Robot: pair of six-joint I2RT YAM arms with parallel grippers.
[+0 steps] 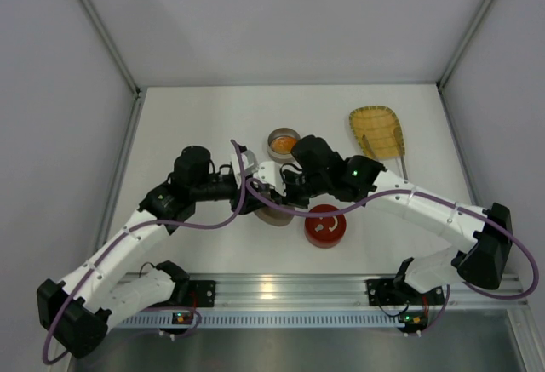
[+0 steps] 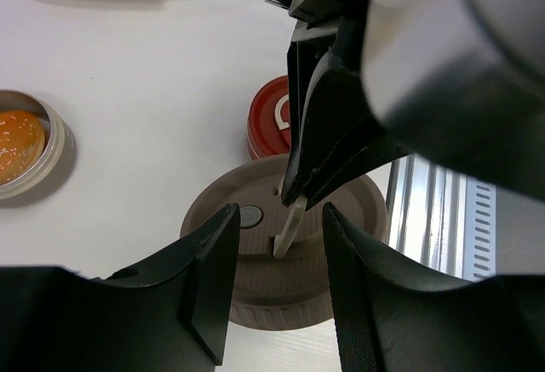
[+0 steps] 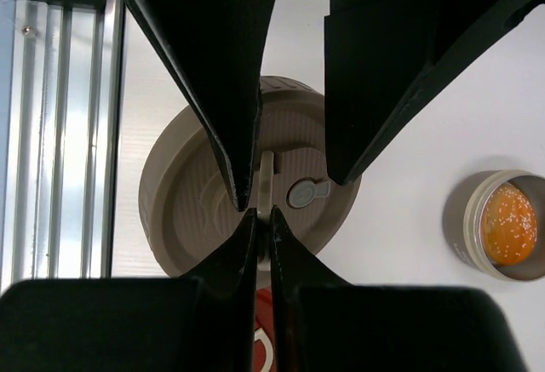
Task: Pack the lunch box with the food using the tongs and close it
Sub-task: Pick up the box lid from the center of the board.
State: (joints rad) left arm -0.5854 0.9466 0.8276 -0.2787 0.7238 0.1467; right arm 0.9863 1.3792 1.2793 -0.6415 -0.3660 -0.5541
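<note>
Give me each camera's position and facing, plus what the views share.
Top external: high behind the robot, looking down at the table; left arm and right arm show.
Left wrist: low over the brown lid, facing the red lid; left fingers at bottom.
Right wrist: above the brown lid, looking down; right fingers pinch its tab.
Shared: both wrist views show the brown lid and orange food.

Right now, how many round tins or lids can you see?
3: a tin with orange food, a brown lid in the middle, a red lid beside it. More may be hidden.
</note>
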